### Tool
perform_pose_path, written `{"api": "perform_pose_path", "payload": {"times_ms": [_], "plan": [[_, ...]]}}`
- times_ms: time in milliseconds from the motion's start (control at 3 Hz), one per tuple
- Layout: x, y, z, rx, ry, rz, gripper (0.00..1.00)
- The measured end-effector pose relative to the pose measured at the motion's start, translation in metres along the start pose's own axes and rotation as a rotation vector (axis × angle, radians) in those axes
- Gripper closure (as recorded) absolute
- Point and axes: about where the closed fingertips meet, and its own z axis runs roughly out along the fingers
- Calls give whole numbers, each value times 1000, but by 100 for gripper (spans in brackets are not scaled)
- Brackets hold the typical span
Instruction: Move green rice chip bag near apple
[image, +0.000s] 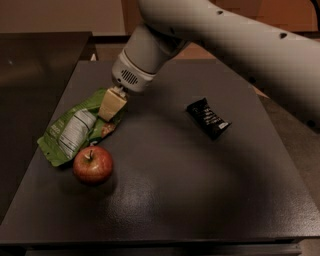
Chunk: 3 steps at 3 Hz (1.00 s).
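The green rice chip bag (75, 129) lies flat on the dark table (190, 200) at the left, label panel up. The red apple (93, 165) stands just in front of it, touching or nearly touching the bag's lower edge. My gripper (112, 104) comes down from the big white arm (225, 35) onto the bag's upper right corner. Its cream fingers are opening at that corner. The far fingertip is hidden behind the near one.
A small black wrapper (208, 118) lies right of centre on the table. A second dark surface (35, 65) stands to the left, beyond the table's left edge. The floor shows at the right past the table's edge.
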Motion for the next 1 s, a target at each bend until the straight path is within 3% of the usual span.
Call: {"api": "perform_pose_path", "payload": {"times_ms": [333,667,1000], "plan": [[-1,1,1,-1,1,-3,13],[-2,3,1,-2,2,-5,0],[-2,3,1,-2,2,-6,0]]}}
